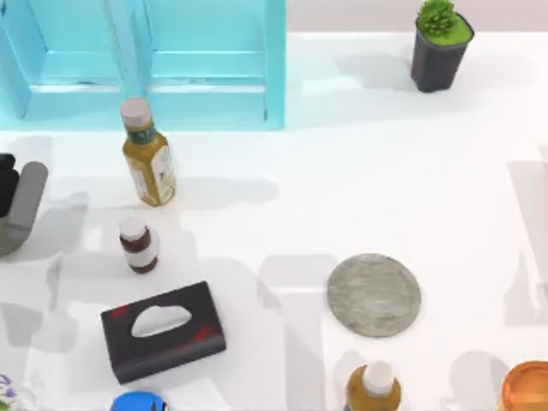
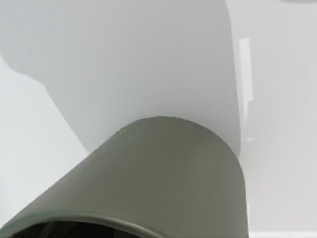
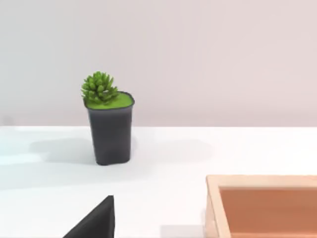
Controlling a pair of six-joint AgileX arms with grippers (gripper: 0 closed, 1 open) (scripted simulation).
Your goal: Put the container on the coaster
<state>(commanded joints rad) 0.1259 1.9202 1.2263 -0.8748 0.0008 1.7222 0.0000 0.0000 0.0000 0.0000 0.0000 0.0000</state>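
The white table (image 1: 360, 188) is busy on its left half: a blue cabinet (image 1: 205, 60) at the back, and a black tissue box (image 1: 163, 330) near the front. The coaster (image 1: 374, 294) lies flat right of centre on bare table, with an amber bottle (image 1: 373, 390) just in front of it.

The cup (image 1: 24, 204) is at the far left edge, well apart from the coaster. Its long axis slants in the top view rather than standing square to the table. In the left wrist view the cup (image 2: 163, 178) sits very close to the camera, rim nearest it.

The left gripper (image 1: 6, 184) is a dark shape right against the cup at that edge. Whether it has a hold on the cup I cannot tell, though the closeness suggests it might.

From there the coaster lies to the right and toward the table's front. The tall bottle (image 1: 148, 158), the small bottle (image 1: 138, 246) and the tissue box stand in between, so I'd guess the carry needs height. The left arm is clearly the nearer one. The right arm's wrist camera faces the plant pot (image 3: 111, 131).
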